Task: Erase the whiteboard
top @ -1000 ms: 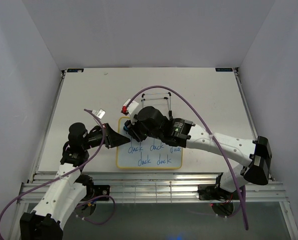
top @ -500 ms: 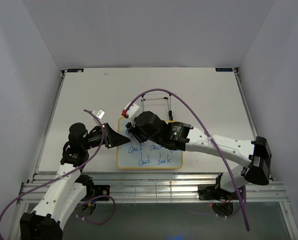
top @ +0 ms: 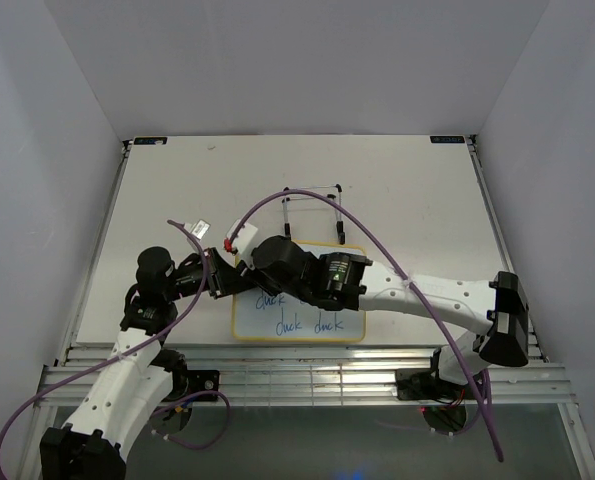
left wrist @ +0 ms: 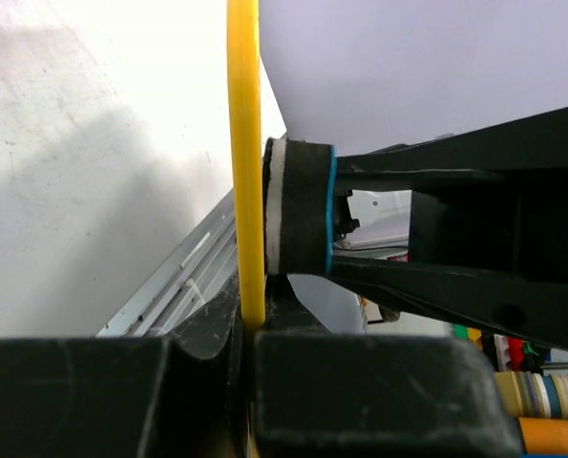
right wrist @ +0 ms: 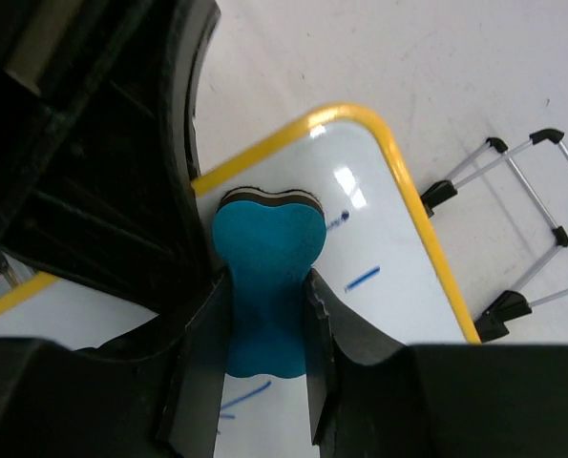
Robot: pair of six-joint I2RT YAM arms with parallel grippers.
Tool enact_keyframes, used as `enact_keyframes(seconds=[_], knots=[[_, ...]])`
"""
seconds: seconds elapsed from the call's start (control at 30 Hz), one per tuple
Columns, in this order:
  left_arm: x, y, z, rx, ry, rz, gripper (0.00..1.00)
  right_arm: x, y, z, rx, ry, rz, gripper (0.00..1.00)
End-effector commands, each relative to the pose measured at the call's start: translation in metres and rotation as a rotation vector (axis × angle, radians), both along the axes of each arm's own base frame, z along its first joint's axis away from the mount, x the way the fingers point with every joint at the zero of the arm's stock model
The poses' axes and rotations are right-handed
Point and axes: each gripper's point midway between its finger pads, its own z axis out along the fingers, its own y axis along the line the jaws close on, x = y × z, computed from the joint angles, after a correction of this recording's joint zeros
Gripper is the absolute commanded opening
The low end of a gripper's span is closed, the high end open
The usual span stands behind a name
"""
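The whiteboard (top: 299,311) is held up off the table's near middle, with a yellow frame and blue "duck" words on it. My left gripper (top: 227,284) is shut on its left edge; in the left wrist view the yellow frame (left wrist: 245,162) runs down between the jaws (left wrist: 250,329). My right gripper (top: 247,268) is shut on the blue bone-shaped eraser (right wrist: 267,277) and presses it on the board's upper left corner (right wrist: 365,224). A few blue strokes show beside the eraser. The eraser also shows in the left wrist view (left wrist: 303,205), flat against the board.
The thin black wire stand (top: 312,205) lies just behind the board and shows in the right wrist view (right wrist: 513,234). Metal rails (top: 297,360) run along the table's near edge. A purple cable (top: 377,215) loops over the right arm.
My right gripper has moved only a little with the eraser, at the board's upper left corner. The left gripper and the board have not moved.
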Motion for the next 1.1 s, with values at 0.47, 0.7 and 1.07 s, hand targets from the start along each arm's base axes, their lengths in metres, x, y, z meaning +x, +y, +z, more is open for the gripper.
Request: enact_keyframes(seconds=[0.47, 0.7, 1.07], knots=[[-0.023, -0.005, 0.054, -0.067, -0.202, -0.13, 0.0, 0.048, -0.086, -0.062, -0.177, 0.033, -0.125, 0.19], [-0.022, -0.005, 0.054, -0.058, -0.237, -0.132, 0.0, 0.048, -0.096, -0.04, -0.062, 0.086, -0.124, 0.11], [-0.02, -0.005, 0.057, -0.067, -0.235, -0.124, 0.0, 0.011, 0.025, 0.011, 0.066, 0.087, 0.049, 0.08]])
